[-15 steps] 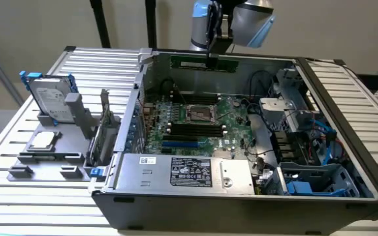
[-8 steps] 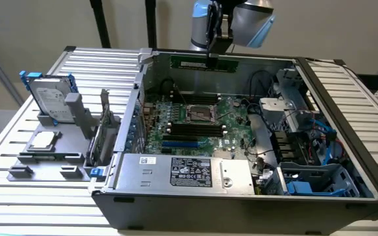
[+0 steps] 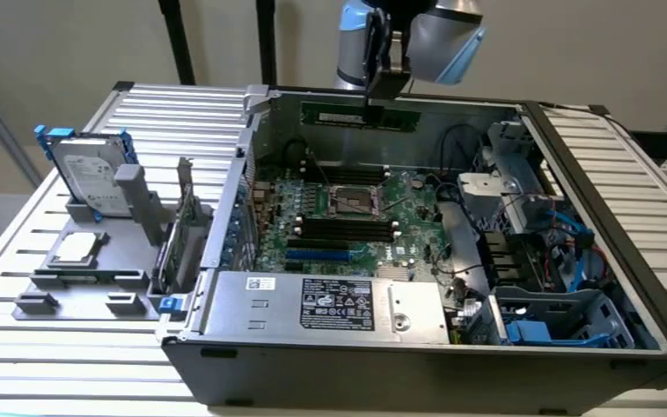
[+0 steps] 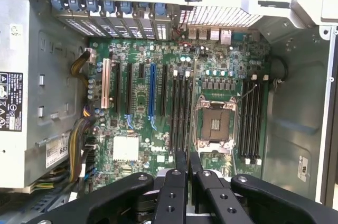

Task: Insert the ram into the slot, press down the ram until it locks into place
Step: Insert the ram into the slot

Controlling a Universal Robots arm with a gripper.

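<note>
The ram (image 3: 333, 115), a long thin green stick, hangs level above the open computer case near its far wall, with my gripper (image 3: 380, 97) shut on its upper edge. Below lies the motherboard with its long black memory slots (image 3: 331, 228) (image 4: 181, 110) in parallel groups on either side of the square metal processor socket (image 3: 354, 201) (image 4: 215, 123); the other group (image 4: 252, 118) lies beyond the socket. In the wrist view my gripper (image 4: 187, 167) looks down on the board from well above, its fingers close together. The stick is well clear of every slot.
The case walls (image 3: 253, 156) ring the board. A grey power supply (image 3: 327, 304) sits at the near side, and drive cages with blue cables (image 3: 542, 252) are at the exterior view's right. A short blue slot (image 3: 322, 255) lies beside the black ones. A hard drive (image 3: 88, 178) and fixtures stand outside at the left.
</note>
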